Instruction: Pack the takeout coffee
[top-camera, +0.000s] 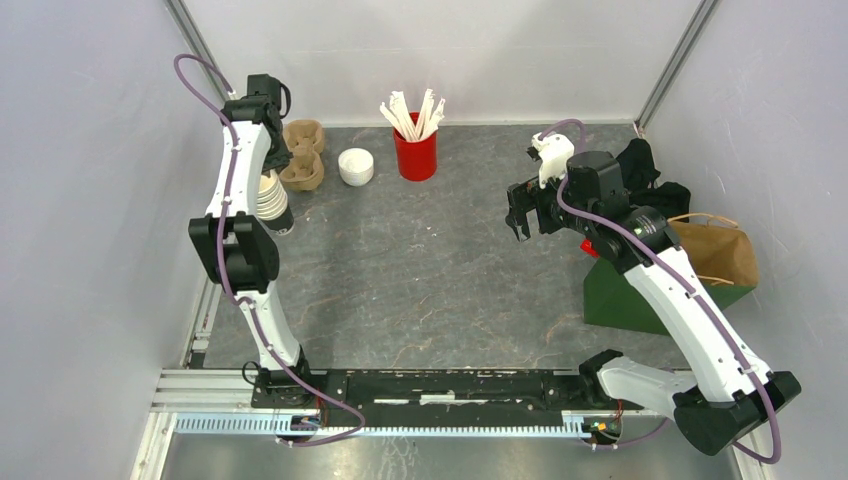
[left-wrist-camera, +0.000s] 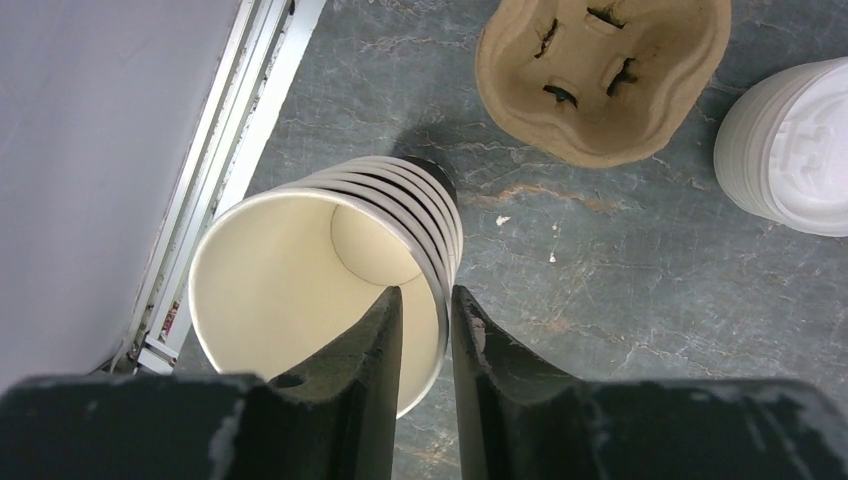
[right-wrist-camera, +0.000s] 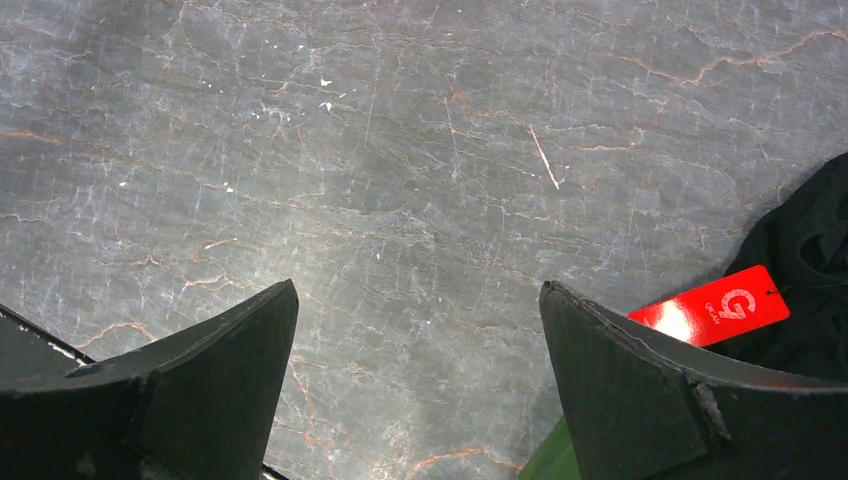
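Note:
No takeout coffee with a white lid shows in any view. A stack of lidless black cups (top-camera: 272, 197) with cream insides (left-wrist-camera: 300, 270) leans at the table's left edge. My left gripper (left-wrist-camera: 425, 292) is closing on the stack's rim, with one finger inside the top cup and the other outside against the nested rims. My right gripper (top-camera: 520, 215) hangs above the bare table right of centre. In the right wrist view its fingers (right-wrist-camera: 418, 285) stand wide open with nothing between them.
A brown pulp cup carrier (top-camera: 303, 155) (left-wrist-camera: 600, 80) and a stack of white lids (top-camera: 356, 166) (left-wrist-camera: 790, 145) lie behind the cups. A red holder (top-camera: 416, 150) of stirrers stands at the back. A green paper bag (top-camera: 715, 250) with a brown inside and a red tag (right-wrist-camera: 712, 305) on black cloth are at the right.

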